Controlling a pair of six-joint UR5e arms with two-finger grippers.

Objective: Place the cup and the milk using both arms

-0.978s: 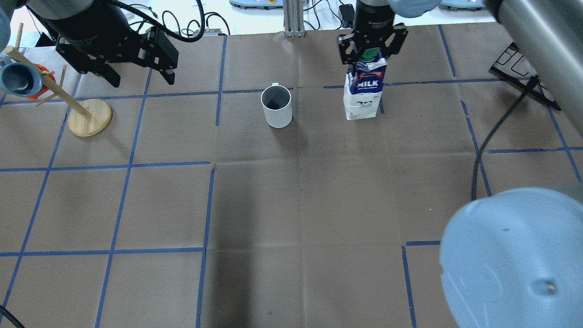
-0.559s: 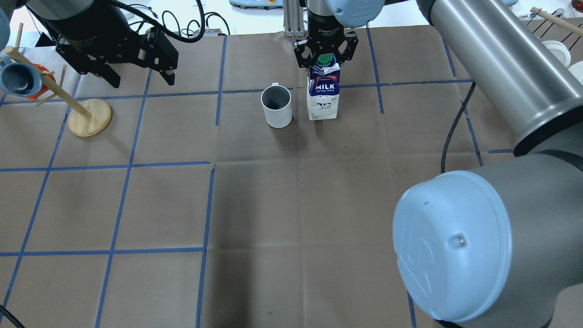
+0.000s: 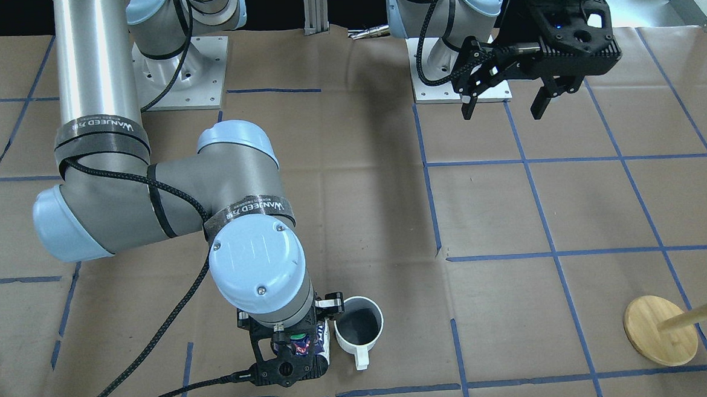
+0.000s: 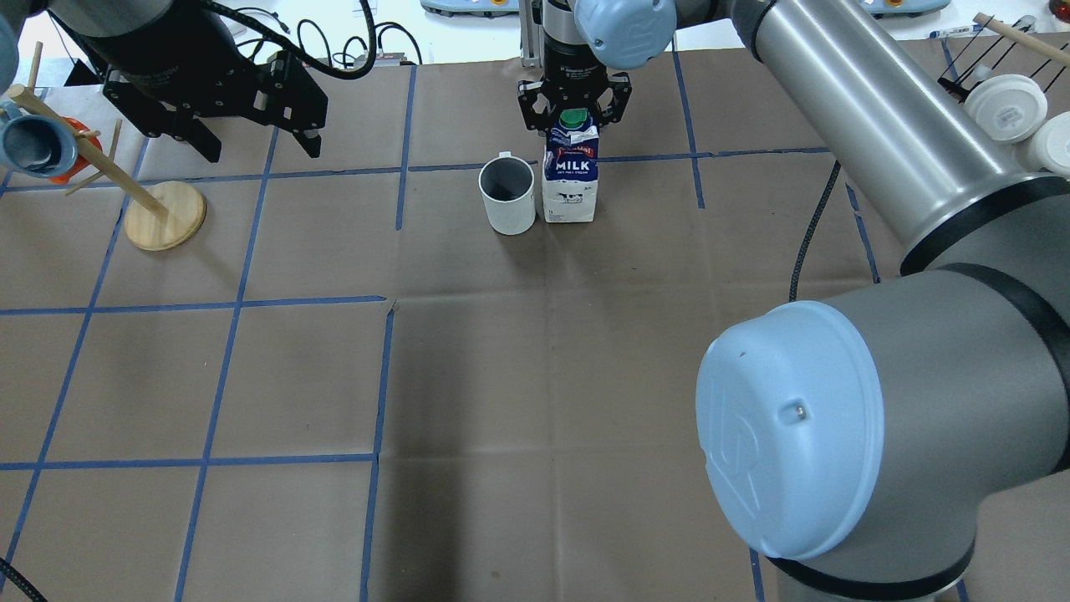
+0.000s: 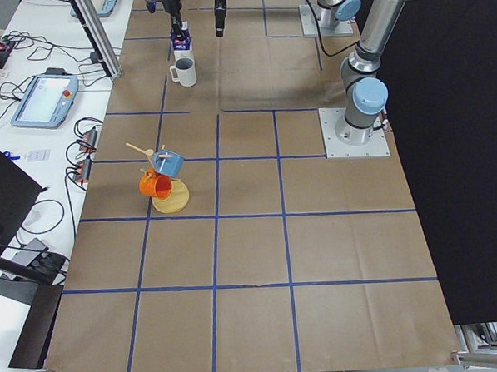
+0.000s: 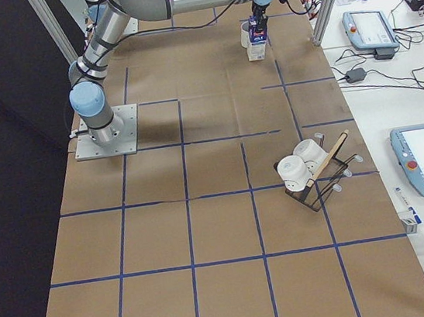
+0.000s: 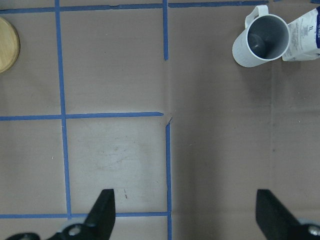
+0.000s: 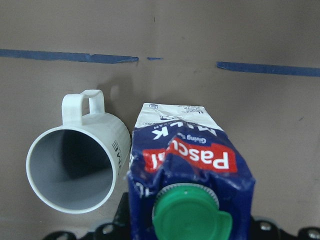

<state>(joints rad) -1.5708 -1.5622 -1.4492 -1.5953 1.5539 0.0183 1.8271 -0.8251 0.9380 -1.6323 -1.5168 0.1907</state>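
The white cup [image 4: 506,196] with a dark grey inside stands upright on the brown paper at the far middle of the table. The milk [image 4: 570,180] stands upright right beside it, on its right in the overhead view, with almost no gap. My right gripper [image 4: 573,113] is shut on the milk's gable top, by the green cap [image 8: 186,216]. The right wrist view shows the cup [image 8: 75,170] next to the milk [image 8: 192,155]. My left gripper [image 4: 257,144] is open and empty, high over the far left, well apart from the cup [image 7: 260,41].
A wooden mug tree [image 4: 165,216] with a blue and an orange mug stands at the far left. A black rack with white cups [image 4: 1011,109] is at the far right. The right arm's black cable [image 4: 815,226] hangs over the table.
My right gripper has carried the milk to the left, from well apart from the cup to right beside it. The left arm and the cup have not moved.
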